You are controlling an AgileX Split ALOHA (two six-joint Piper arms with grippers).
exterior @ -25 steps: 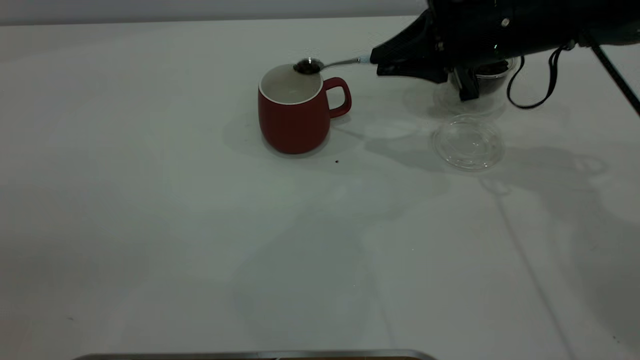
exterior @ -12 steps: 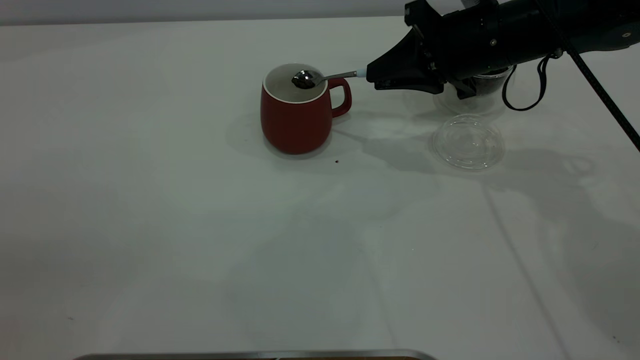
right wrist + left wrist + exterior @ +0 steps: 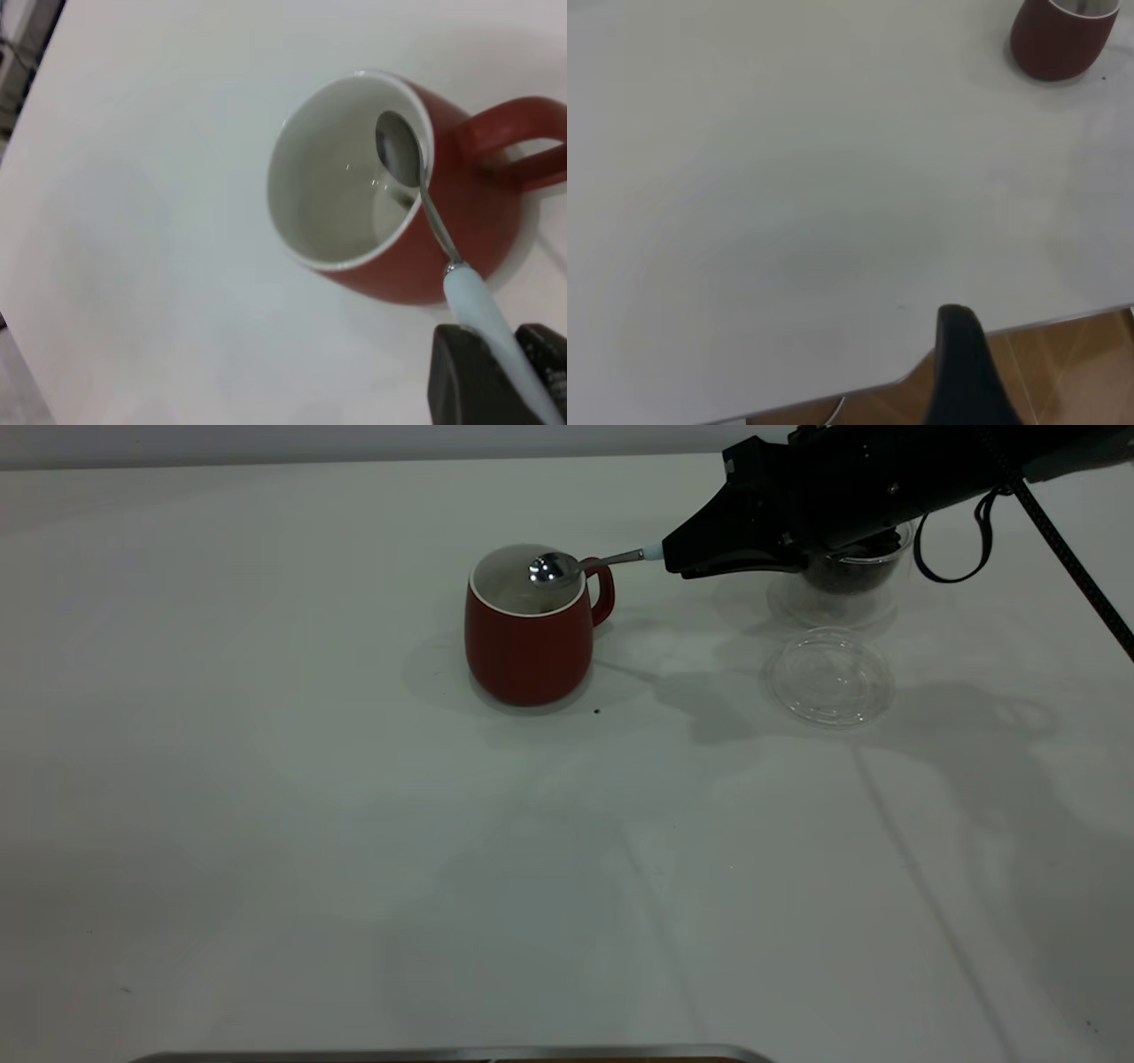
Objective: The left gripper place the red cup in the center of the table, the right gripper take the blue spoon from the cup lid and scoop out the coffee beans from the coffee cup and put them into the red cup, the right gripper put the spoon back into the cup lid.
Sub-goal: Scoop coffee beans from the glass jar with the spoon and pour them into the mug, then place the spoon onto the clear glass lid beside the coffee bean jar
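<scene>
Right gripper (image 3: pixel 678 558) is clamped on the spoon (image 3: pixel 423 205) by its blue handle, bowl out front over the mug's (image 3: pixel 529 638) mouth and turned over, looks emptied. The stem sits right at the rim, so pulling back low could nudge the mug. Bean cup (image 3: pixel 849 576) is tucked behind the gripper, lid (image 3: pixel 830 677) just beside it. Left gripper (image 3: pixel 967 372) is parked off the table (image 3: pixel 354 824) edge, can't tell its fingers.

The right gripper (image 3: pixel 678 558) reaches in from two o'clock, its fingers (image 3: pixel 461 376) clamped. The left gripper (image 3: pixel 966 372) hangs idle, off at seven o'clock.
</scene>
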